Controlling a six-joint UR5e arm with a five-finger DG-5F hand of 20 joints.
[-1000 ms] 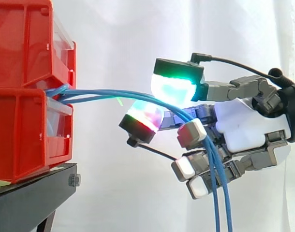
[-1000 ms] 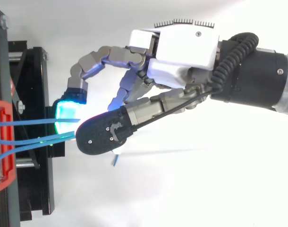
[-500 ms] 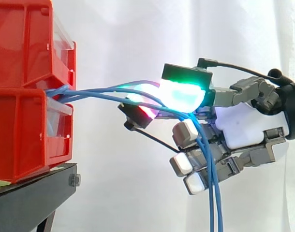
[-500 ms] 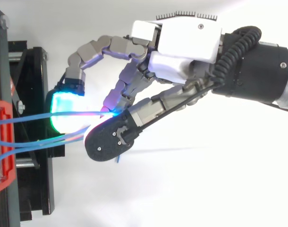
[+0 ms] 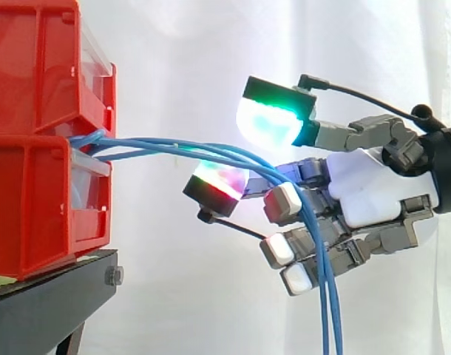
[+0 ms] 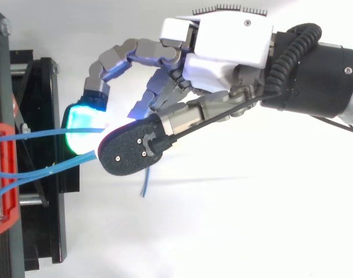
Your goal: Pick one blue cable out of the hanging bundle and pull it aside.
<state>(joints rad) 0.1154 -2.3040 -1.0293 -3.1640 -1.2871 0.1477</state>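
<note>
Blue cables: a slim bundle comes out between the stacked red bins on the black stand, runs about level toward the hand, then bends and hangs down in front of its curled lower fingers
Look of the strands: thin, smooth, light blue, lying close and crossing near the hand, so hard to tell apart there
Hand state: upper pad, glowing green and cyan, sits above the bundle; lower pad, tinged red, sits beneath it; these pads stand apart and clamp nothing, as far as I can see
From above: one strand reaches the green pad, another runs lower; a loose end shows under the hand
Step in hand: likely singling out one strand
Next move: calls for pinching just one strand, then drawing it sideways, clear of the rest
</note>
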